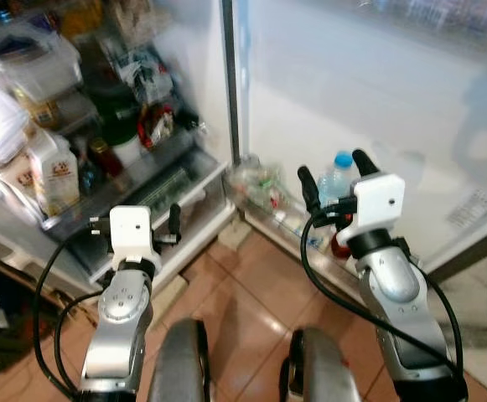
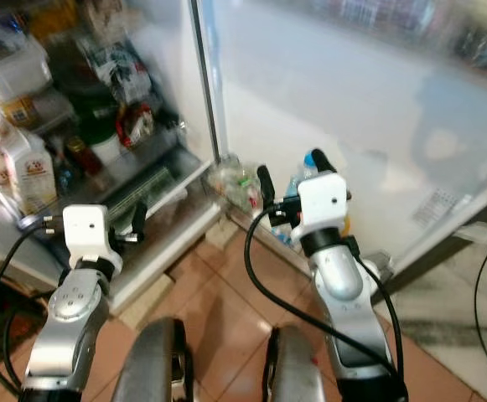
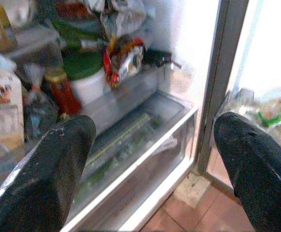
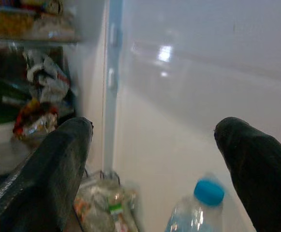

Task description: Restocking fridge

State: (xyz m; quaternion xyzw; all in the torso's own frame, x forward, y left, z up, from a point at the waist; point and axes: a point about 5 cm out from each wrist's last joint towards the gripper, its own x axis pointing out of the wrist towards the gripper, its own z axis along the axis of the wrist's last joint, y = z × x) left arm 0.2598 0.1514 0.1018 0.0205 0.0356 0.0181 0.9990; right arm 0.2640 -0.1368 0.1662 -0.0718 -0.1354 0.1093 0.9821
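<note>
I see open white fridge (image 1: 189, 75), shelves crowded. Both grippers raised, fingers spread, empty: left gripper (image 1: 138, 219) before clear bottom drawer (image 3: 130, 145); right gripper (image 1: 334, 180) near blue-capped clear plastic bottle (image 4: 200, 208), probably on door shelf.

Packed shelves (image 1: 67, 126) block reach; tiled floor (image 1: 243, 293) lies open

My left gripper (image 3: 152, 159), fingers spread, faces the fridge drawer (image 3: 130, 145); a gold-capped jar (image 3: 63, 89) stands above that drawer.
</note>
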